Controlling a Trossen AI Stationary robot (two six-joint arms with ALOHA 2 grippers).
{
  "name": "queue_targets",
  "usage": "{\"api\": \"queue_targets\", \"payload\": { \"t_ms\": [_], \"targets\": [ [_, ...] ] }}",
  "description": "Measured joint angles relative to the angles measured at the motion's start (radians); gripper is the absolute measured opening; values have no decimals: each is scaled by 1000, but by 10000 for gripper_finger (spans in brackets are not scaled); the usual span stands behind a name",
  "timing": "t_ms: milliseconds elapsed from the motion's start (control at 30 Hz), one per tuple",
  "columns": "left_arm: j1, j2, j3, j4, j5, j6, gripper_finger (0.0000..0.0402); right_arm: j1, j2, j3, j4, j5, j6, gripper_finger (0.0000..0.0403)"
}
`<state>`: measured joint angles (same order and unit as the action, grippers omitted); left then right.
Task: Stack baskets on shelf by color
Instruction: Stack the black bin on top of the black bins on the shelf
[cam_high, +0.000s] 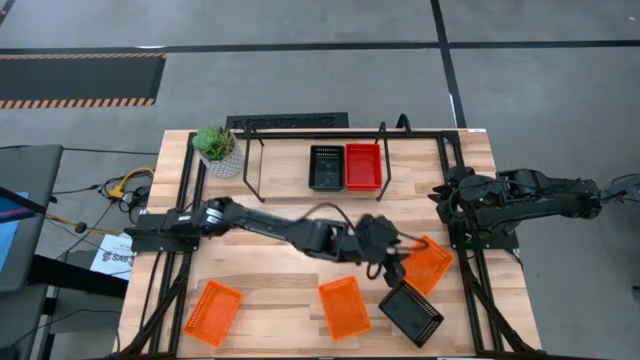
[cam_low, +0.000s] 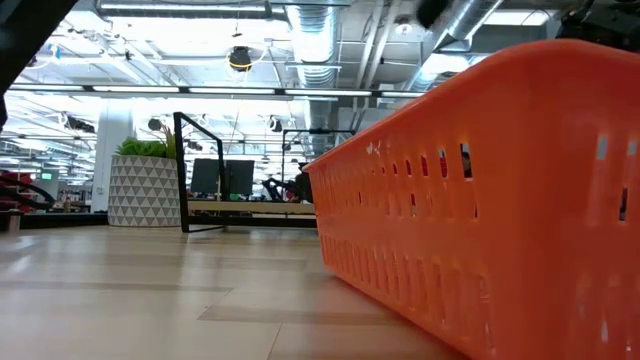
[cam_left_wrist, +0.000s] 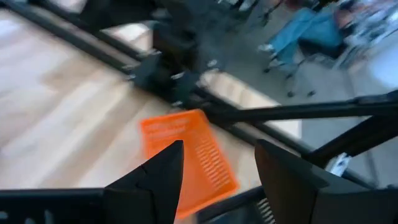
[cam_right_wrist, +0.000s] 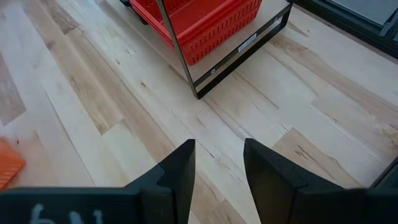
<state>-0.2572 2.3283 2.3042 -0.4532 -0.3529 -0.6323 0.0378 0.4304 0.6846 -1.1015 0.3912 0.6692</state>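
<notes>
My left gripper (cam_high: 393, 266) is open and empty, reaching over the table's near right part. It is beside an orange basket (cam_high: 430, 262), which shows past its fingers in the left wrist view (cam_left_wrist: 186, 155), and just beyond a black basket (cam_high: 410, 312). Two more orange baskets (cam_high: 212, 312) (cam_high: 343, 306) lie flat near the front edge. The shelf (cam_high: 310, 185) stands at the back, and its board carries a black basket (cam_high: 326, 167) and a red basket (cam_high: 363, 165) side by side. My right gripper (cam_high: 445, 196) waits open at the right, facing the shelf (cam_right_wrist: 242, 46).
A white plant pot (cam_high: 218, 150) stands at the back left beside the shelf. Black arm frames (cam_high: 470, 270) run along both sides of the table. In the low view an orange basket (cam_low: 480, 200) fills the right half. Bare wood lies in the table's middle.
</notes>
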Motion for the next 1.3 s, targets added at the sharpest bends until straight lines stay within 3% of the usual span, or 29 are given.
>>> {"api": "queue_targets", "payload": {
  "t_ms": [267, 500, 667, 1000, 1167, 1300],
  "targets": [
    [-26, 136, -1, 133, 15, -59, 186, 0, 0, 0, 1, 0, -13, 159],
    [-26, 226, -2, 128, 130, -151, 186, 0, 0, 0, 2, 0, -14, 159],
    [-30, 252, -2, 89, 158, -211, 186, 0, 0, 0, 2, 0, -15, 159],
    [-48, 284, -3, 7, 182, -190, 186, 0, 0, 0, 2, 0, 10, 159],
    [-48, 310, -2, 45, 223, -221, 185, 0, 0, 0, 1, 0, 10, 159],
    [-48, 310, -2, 22, 242, -241, 164, 0, 0, 0, 1, 0, 10, 159]
  ]
}}
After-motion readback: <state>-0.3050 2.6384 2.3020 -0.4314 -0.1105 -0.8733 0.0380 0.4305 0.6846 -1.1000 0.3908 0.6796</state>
